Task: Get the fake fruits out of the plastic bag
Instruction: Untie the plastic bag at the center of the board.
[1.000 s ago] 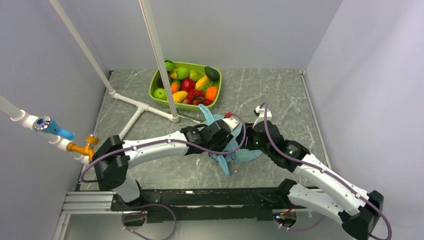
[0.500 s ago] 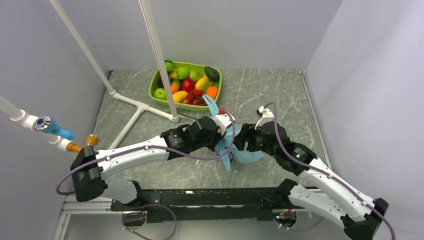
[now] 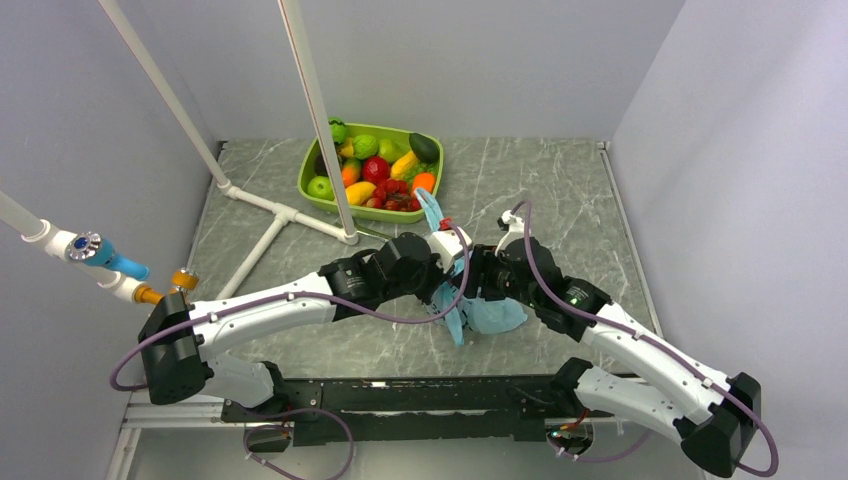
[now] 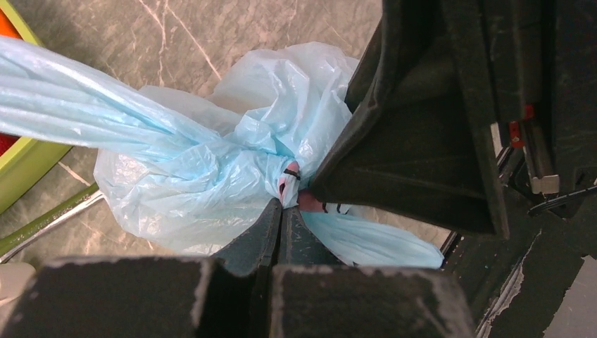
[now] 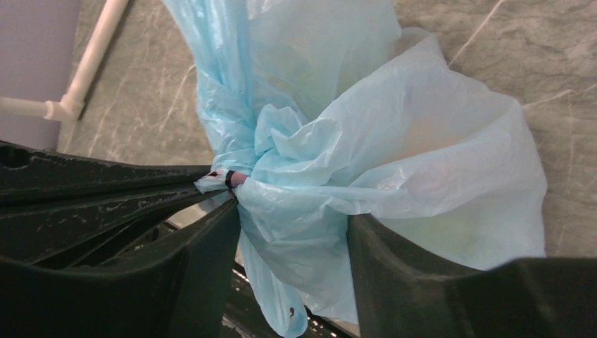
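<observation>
The light blue plastic bag (image 3: pixel 487 313) lies knotted in the middle of the table, one handle (image 3: pixel 431 209) stretched up toward the tray. My left gripper (image 4: pixel 283 205) is shut on the bag's knot, where a bit of pink and dark print shows. My right gripper (image 5: pixel 296 229) is open, its fingers (image 5: pixel 398 257) straddling the bunched bag just below the knot, tip to tip with the left gripper (image 3: pixel 452 262). The fake fruits are hidden inside; only faint pale peach and green tints show through the bag's film (image 5: pixel 450 211).
A lime-green tray (image 3: pixel 312 165) of other toy fruits stands at the back of the table, close behind the bag handle. A white pipe frame (image 3: pixel 272 209) lies on the table at the left, with a slanted pole (image 3: pixel 318 110) rising from it.
The left arm rose, and its gripper shut on the knot. The right gripper moved to the left, closing in on the knot.
</observation>
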Tool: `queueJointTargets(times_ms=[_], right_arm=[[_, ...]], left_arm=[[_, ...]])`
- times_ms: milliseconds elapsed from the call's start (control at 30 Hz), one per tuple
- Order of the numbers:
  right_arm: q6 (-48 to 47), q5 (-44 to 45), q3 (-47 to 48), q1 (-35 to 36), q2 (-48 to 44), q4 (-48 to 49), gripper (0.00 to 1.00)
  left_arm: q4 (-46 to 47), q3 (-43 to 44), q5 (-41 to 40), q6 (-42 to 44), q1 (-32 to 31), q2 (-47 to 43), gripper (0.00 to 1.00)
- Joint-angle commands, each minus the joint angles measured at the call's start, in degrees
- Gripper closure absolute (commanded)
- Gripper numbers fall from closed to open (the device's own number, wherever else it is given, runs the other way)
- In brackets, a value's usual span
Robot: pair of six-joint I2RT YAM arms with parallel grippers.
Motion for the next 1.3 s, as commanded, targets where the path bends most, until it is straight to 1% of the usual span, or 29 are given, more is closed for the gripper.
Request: queueJointTargets(times_ms=[0,67,133,200,267,333,500,567,667,700,767,800,867,967,1033,1100,1167,1200,1267], right_arm=[[-0.95,4.59,1.44,0.15,-0.82,-0.24,0.52],[-0.23,7.22,1.05,0.15,-2.28,-0.72,0.58],[0.86,10.28,0.61,0.16,-3.79,-1.84,0.66],[2.65,15.38,0.88,0.11,-4.81,-4.9,0.83],[6.46,22.5,2.01,0.12,-5.59,-11.23,0.99],[9.76,28.51,2.98,0.07,-6.65,-17.5,1.0],[11.51,34.6,2.45,-0.03,-11.31,-21.96,1.0],[11.54,36.52,2.22,-0.12,-12.31,-23.16,0.97],[8.75,36.79,2.82,-0.15,-12.18,-23.64,0.94],[6.85,36.3,3.36,-0.07,-11.71,-23.13,0.9],[0.56,32.51,4.62,-0.18,-10.38,-20.45,0.67],[-3.34,29.51,5.44,-0.19,-9.69,-18.97,0.59],[-8.16,24.97,8.36,-0.17,-8.83,-17.77,0.41],[-13.44,21.25,11.42,-0.2,-9.39,-15.75,0.29],[-18.31,14.62,11.86,-0.2,-9.96,-11.3,0.24],[-22.48,5.85,12.07,-0.13,-8.74,-7.63,0.23],[-25.12,-0.32,12.68,-0.11,-5.27,-5.5,0.23],[-26.04,-1.88,12.75,-0.09,-4.08,-4.38,0.24],[-26.66,-1.64,11.76,-0.1,-2.69,-1.69,0.25]], left_arm=[[3.15,0.47,0.24,0.26,0.07,-1.17,1.0],[2.7,0.63,-2.5,-0.15,0.07,-1.22,1.0],[1.8,0.99,-6.16,-1.12,0.07,-1.18,1.0],[0.72,1.25,-10.15,-2.07,0.06,-1.18,1.0],[0.01,1.4,-14.68,-3.18,0.12,-1.33,1.0],[-0.06,1.09,-17.66,-3.73,0.15,-1.8,1.0],[1.65,-0.48,-19.4,-3.94,0.16,-3.8,1.0],[2.06,-0.8,-19.51,-3.75,0.16,-4.22,1.0],[2.21,-0.99,-19.78,-3.5,0.16,-4.51,1.0],[2.36,-1.02,-19.53,-3.38,0.16,-4.52,1.0],[2.69,-1.21,-18.53,-3.24,0.16,-4.65,1.0],[2.83,-1.22,-17.99,-3.1,0.16,-4.69,1.0],[2.94,-1.29,-17.27,-3.02,0.16,-4.61,1.0],[3.03,-1.08,-16.49,-2.88,0.16,-4.31,1.0],[2.79,-0.8,-15.84,-2.94,0.16,-4.02,1.0],[2.83,-0.77,-15.37,-2.98,0.16,-3.86,1.0],[2.8,-0.74,-15.26,-3.03,0.16,-3.82,1.0],[2.74,-0.7,-15.09,-3.09,0.16,-3.86,1.0],[2.85,-0.83,-14.79,-3.11,0.16,-4.03,1.0]])
